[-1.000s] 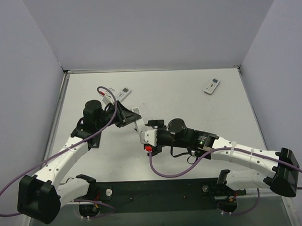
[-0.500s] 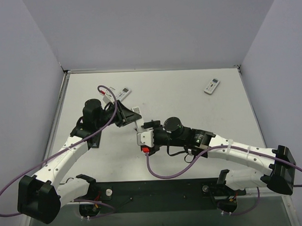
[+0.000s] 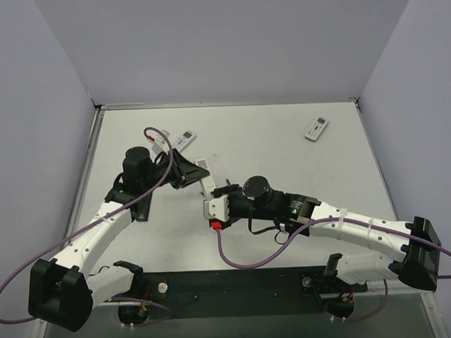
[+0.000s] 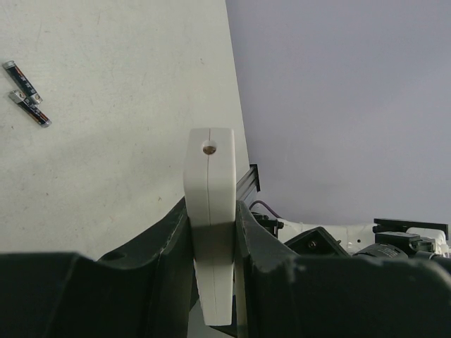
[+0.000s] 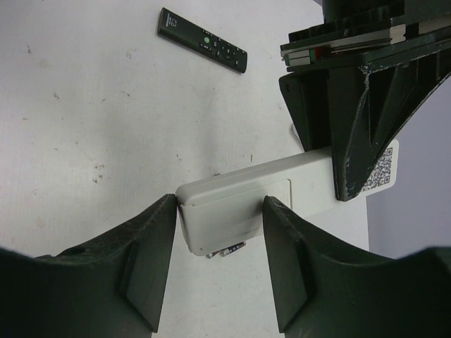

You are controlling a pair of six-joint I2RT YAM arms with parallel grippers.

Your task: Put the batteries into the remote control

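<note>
My left gripper is shut on a white remote and holds it edge-on above the table. In the right wrist view the remote shows its back with the battery cover. My right gripper is open, its two fingers straddling the remote's free end; whether they touch it I cannot tell. Two small red-and-black batteries lie on the table. The tips of two cells peek out from under the remote's end. In the top view the right gripper meets the remote at mid-table.
A black remote lies on the table beyond the held one. Another white remote lies at the back right and one more at the back left. Grey walls close in the table's sides and back.
My right gripper has hardly moved and is still at the free end of the held remote. The left arm has hardly moved.
</note>
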